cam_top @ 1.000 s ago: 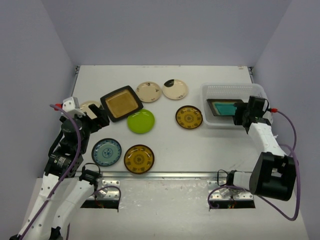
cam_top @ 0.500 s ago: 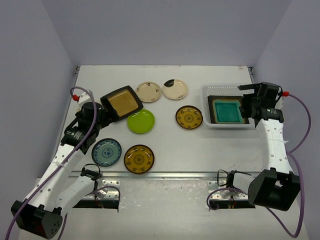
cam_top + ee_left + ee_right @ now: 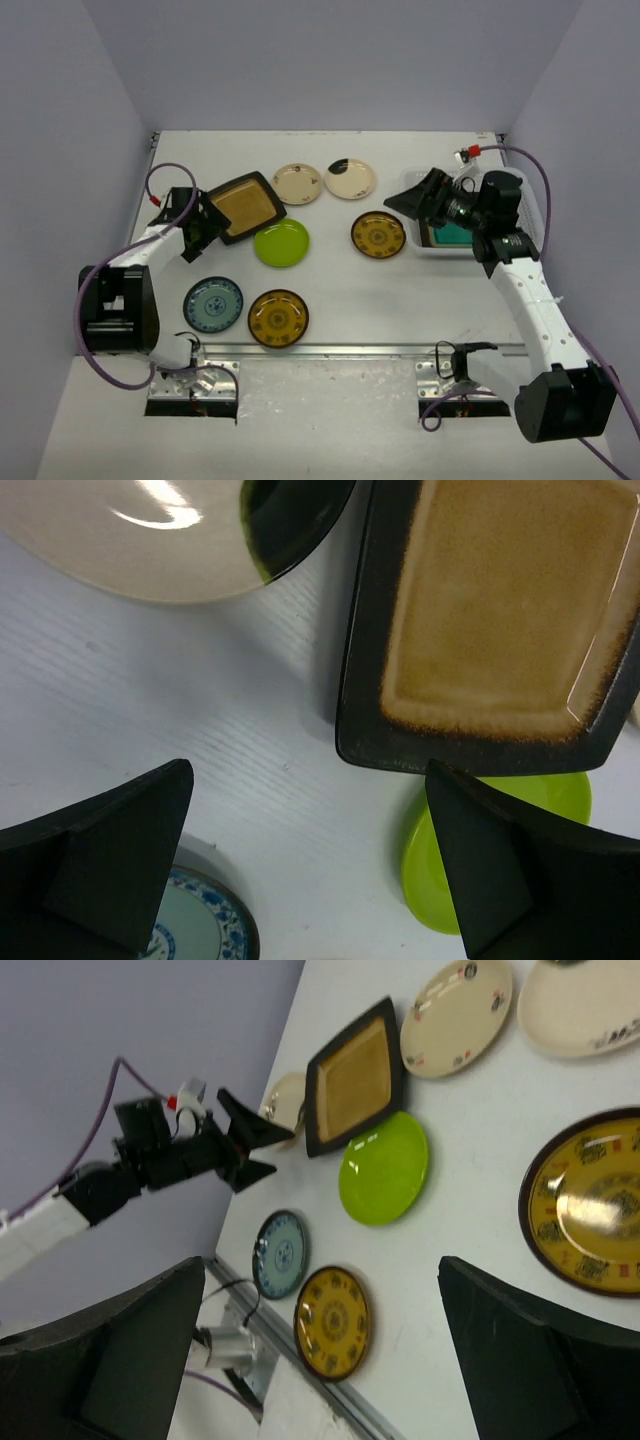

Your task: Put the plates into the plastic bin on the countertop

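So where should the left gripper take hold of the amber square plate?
Probably the amber square plate by the raised dark rim of its near-left edge, from the left. That edge faces the open left gripper with bare countertop beside it; the lime plate crowds the near-right edge.

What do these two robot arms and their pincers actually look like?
The left arm and right arm are white tubular links joined by chunky black housings. The left gripper and right gripper are black, each with two wedge-shaped fingers. A purple cable loops along each arm, ending in a small red plug.
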{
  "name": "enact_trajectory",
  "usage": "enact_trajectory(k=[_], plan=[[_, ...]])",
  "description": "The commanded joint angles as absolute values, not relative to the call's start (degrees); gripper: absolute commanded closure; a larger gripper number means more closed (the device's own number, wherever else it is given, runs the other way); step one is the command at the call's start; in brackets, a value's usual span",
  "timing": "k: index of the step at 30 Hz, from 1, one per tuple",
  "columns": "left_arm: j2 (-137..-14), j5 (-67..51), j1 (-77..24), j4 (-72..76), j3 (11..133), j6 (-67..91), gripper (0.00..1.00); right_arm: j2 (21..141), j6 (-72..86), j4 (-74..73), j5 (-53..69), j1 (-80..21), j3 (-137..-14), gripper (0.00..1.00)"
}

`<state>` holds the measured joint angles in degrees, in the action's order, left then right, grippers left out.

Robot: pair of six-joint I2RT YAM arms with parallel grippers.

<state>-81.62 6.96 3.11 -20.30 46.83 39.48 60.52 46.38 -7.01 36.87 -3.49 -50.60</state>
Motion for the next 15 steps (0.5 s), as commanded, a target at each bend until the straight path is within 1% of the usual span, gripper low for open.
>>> enact_trajectory(k=[1,7,9,11,13,14,15], plan=[[-86.22,3.72,2.89,-11.55,50.63,39.31,0.00,59.40,41.97,0.94,47.31,-3.57,-43.58,0.01],[-91.76,5.35,3.08,-9.80,52.65,39.35,0.00,57.78,39.30,0.18,47.73,-3.69,-40.19,0.01],[-93.59,5.94,3.08,-8.59,52.90,39.46,0.02,56.99,39.45,0.43,48.56,-3.69,-39.92,0.01],[-95.67,6.20,3.22,-8.16,53.57,39.46,0.08,56.37,39.98,0.88,49.33,-3.69,-39.83,0.01],[-97.43,5.37,3.38,-7.12,53.79,39.29,0.10,55.64,40.43,1.49,49.78,-3.69,-39.73,0.01],[-98.07,5.02,3.40,-6.70,53.79,39.14,0.13,55.44,40.53,1.64,49.86,-3.69,-39.70,0.01],[-98.84,4.25,3.35,-5.77,53.79,38.81,0.19,55.00,40.75,1.97,49.91,-3.69,-39.65,0.01]])
